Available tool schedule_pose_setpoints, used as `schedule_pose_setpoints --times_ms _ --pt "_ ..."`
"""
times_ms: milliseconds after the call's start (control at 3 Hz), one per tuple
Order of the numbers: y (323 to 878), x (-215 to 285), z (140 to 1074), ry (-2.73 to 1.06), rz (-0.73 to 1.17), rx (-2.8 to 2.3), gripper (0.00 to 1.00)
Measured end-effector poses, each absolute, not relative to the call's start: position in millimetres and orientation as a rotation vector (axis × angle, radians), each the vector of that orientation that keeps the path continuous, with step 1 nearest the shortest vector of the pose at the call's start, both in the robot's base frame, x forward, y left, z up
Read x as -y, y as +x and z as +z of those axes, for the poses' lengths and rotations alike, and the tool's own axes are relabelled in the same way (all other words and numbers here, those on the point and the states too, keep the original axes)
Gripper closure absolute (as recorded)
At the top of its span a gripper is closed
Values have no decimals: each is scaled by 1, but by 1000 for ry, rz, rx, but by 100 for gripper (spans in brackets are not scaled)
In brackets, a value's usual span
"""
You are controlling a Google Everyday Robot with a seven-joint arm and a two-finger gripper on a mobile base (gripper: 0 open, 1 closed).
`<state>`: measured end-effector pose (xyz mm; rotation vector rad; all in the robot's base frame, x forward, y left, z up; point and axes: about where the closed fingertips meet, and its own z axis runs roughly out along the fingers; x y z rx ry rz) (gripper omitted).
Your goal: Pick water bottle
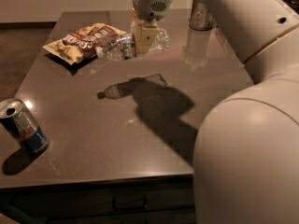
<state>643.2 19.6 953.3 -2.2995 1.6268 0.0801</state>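
The water bottle (122, 45) is a small clear ribbed bottle with a white cap at its left end and a red, white and blue-green label. It hangs horizontally in the air, well above the dark table (112, 139), and its shadow lies on the table below. My gripper (144, 37) is shut on the water bottle around its middle, with a pale finger (145, 38) in front of it. The arm comes down from the top of the view.
A snack bag (84, 40) lies at the back left of the table. A blue-and-silver drink can (21, 126) stands at the front left edge. A metal can (201, 14) stands at the back right. My large white arm body fills the right side.
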Motion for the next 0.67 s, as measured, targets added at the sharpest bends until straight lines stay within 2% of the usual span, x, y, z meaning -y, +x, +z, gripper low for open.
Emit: schedule_pose_setpoints --times_ms 667 --pt "647 -39 977 -2328 81 -1474 100"
